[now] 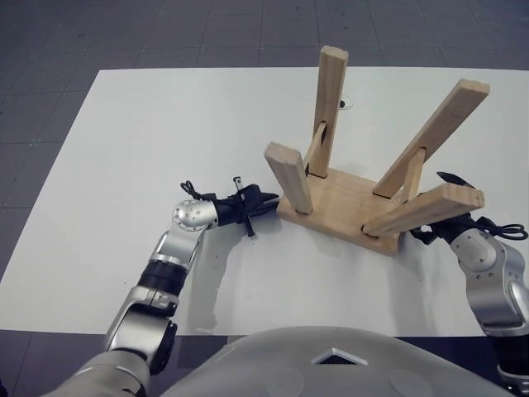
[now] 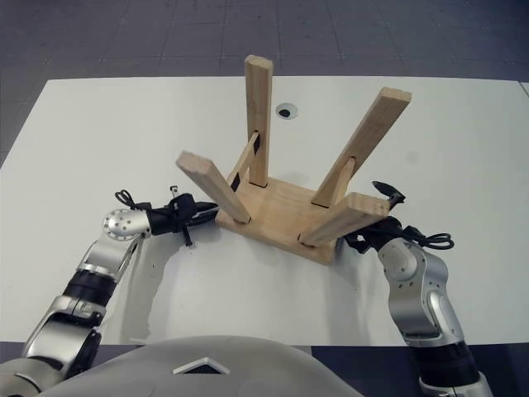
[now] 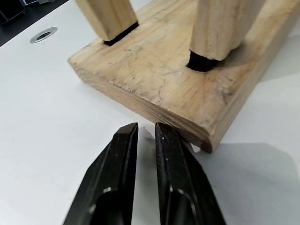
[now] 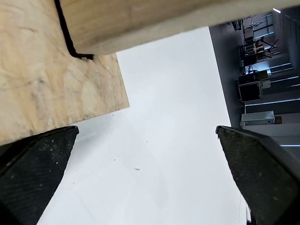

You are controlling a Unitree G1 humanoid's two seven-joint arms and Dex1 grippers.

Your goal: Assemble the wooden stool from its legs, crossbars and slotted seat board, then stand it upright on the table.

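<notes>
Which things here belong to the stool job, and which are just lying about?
Job:
seat board, lying underside up
legs, four slotted in
crossbars
left gripper, jaws nearly closed by the board's edge
right gripper, jaws open at the opposite edge
table

Lying about:
cable grommet in the table
room equipment beyond the table

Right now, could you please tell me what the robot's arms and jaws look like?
Both the left arm and the right arm are silver-grey metal, with rounded joint housings and black bands between segments. A thin black cable loops at each wrist. The jaws are matte black, long, and taper to blunt wedge tips.
</notes>
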